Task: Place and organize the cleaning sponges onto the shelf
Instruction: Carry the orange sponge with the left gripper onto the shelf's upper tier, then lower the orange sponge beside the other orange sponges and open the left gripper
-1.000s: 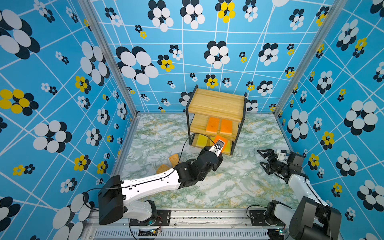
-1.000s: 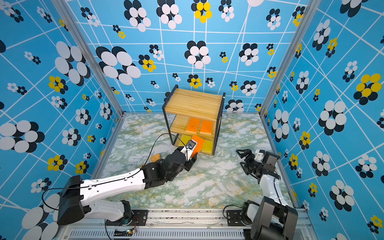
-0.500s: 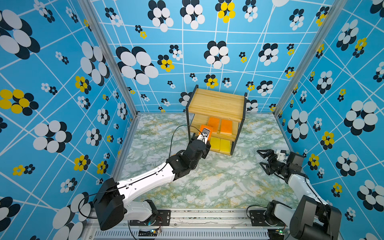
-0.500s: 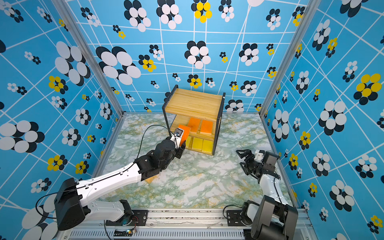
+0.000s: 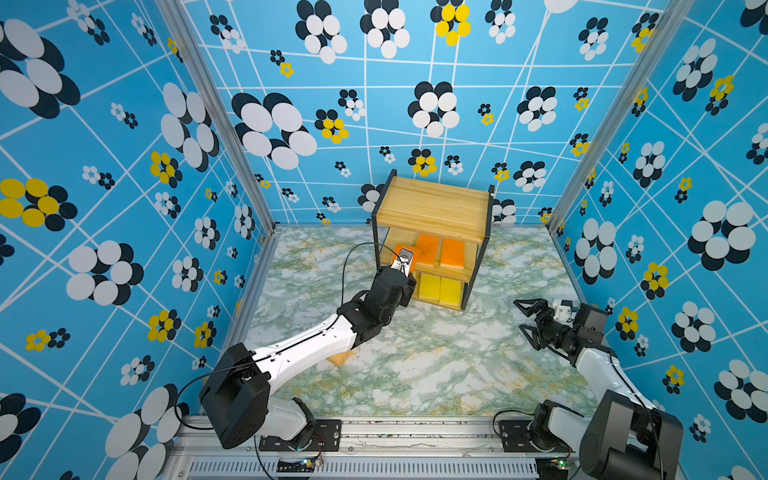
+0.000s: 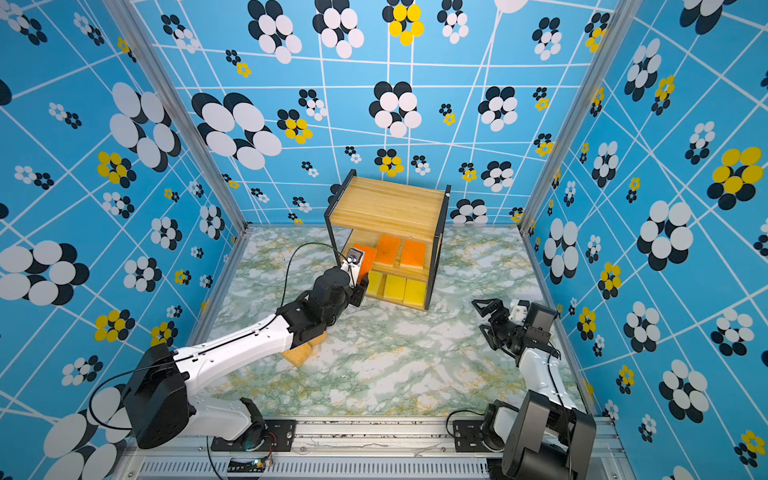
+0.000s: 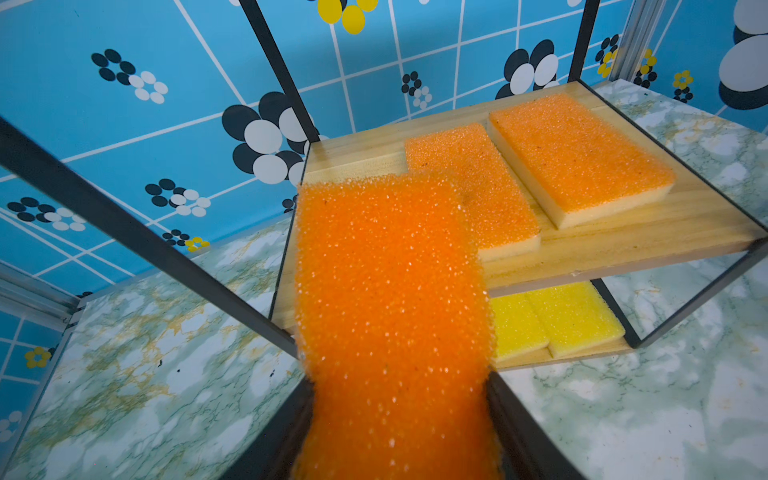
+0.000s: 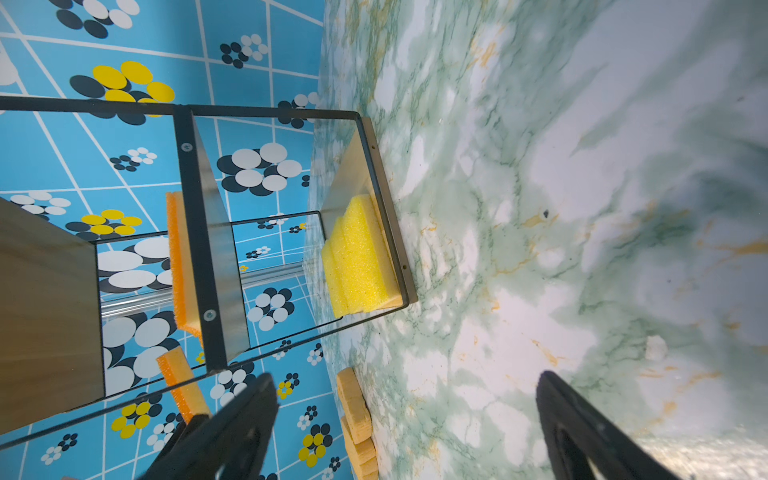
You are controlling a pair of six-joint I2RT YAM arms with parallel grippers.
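A flat orange rectangular sponge (image 7: 390, 311) is gripped at its near end by the left jaws, which are closed part of the way onto it. Its far end is carried over the front left corner of the middle light wooden board (image 7: 623, 245) of the small black-framed three-tier shelf (image 5: 432, 208). Two more orange sponges (image 7: 577, 158) are laid flat on that board, at its middle and right, and three flat yellow sponges (image 6: 395, 287) are lined up on the bottom board. Two thicker tan porous sponges (image 6: 299, 353) are seen on the marbled green-and-white bench (image 5: 415, 374), partly under the left arm (image 6: 232, 353). The right jaws are spread wide, hold nothing, and are parked well apart from the shelf.

The step in hand is judged to be the placing of the last orange sponge in the free left slot. A push deeper, a levelling and a lowering are called for before release. Room is tight: the slot is bounded by the black front-left post (image 7: 145, 245) on one side and the middle orange sponge (image 7: 469, 187) on the other. Whether the held sponge touches that neighbour cannot be told. The top board is bare, so open room is offered there for the tan pair.
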